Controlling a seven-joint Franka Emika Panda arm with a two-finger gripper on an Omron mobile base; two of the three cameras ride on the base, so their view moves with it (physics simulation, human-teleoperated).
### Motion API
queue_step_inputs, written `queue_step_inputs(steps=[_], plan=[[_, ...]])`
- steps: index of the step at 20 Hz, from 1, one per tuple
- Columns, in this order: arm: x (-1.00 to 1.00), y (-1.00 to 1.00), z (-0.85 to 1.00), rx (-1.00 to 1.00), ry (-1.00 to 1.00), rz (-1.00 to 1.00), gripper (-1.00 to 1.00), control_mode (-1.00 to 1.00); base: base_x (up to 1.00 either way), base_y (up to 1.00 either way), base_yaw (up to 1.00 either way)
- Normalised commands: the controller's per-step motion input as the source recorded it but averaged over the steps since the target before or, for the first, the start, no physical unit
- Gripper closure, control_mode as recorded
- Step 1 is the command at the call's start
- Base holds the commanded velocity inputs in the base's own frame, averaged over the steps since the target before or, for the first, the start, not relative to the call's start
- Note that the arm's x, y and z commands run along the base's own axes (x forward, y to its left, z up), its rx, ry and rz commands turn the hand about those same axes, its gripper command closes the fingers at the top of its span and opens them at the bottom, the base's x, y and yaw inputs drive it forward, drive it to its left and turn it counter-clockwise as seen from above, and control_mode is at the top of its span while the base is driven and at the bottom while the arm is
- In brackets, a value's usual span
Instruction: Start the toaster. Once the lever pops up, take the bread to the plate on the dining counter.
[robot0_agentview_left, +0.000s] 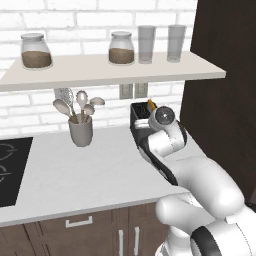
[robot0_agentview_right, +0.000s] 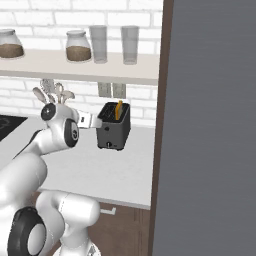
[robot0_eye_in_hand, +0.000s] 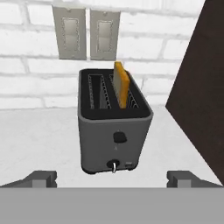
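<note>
base views: behind arm, flanking | hand view: close, facing toaster (robot0_eye_in_hand: 114, 131) | shared: toaster

the toaster (robot0_eye_in_hand: 114, 131) stands on the worktop (robot0_agentview_left: 90, 170) straight ahead of me at twelve o'clock, its back to the brick wall (robot0_eye_in_hand: 26, 65). the bread (robot0_eye_in_hand: 121, 84) stands upright in the toaster's right-hand slot, sticking up above the top. my fingertips (robot0_eye_in_hand: 41, 178) sit wide apart at the near edge, one at seven o'clock and one at five o'clock, short of the toaster and touching nothing. two wall plates (robot0_eye_in_hand: 86, 34) hang behind the toaster at twelve o'clock. a tall cabinet (robot0_eye_in_hand: 203, 87) rises at three o'clock. a utensil cup (robot0_agentview_left: 80, 131) stands well to the toaster's left, a hob (robot0_agentview_left: 10, 170) farther left. a shelf (robot0_agentview_left: 100, 70) above carries jars (robot0_agentview_left: 121, 48) and glasses (robot0_agentview_left: 146, 44).
</note>
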Motion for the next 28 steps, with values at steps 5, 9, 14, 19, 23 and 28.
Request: queue_step_inputs(steps=[5, 9, 14, 19, 23, 28], plan=[[-0.01, -0.35, 0.25, 0.08, -0.13, 0.01, -1.00, -1.00, 0.00, 0.00, 0.00], [0.01, -0.27, 0.52, 0.02, -0.03, 0.05, -1.00, -1.00, 0.00, 0.00, 0.00], [0.02, -0.04, 0.21, -0.04, 0.01, 0.01, -1.00, -1.00, 0.00, 0.00, 0.00], [0.09, -0.12, 0.00, 0.00, 0.14, 0.00, -1.00, -1.00, 0.00, 0.00, 0.00], [0.22, -0.20, 0.00, 0.01, 0.04, 0.00, -1.00, -1.00, 0.00, 0.00, 0.00], [0.28, -0.06, 0.00, 0.02, 0.00, 0.00, -1.00, -1.00, 0.00, 0.00, 0.00]])
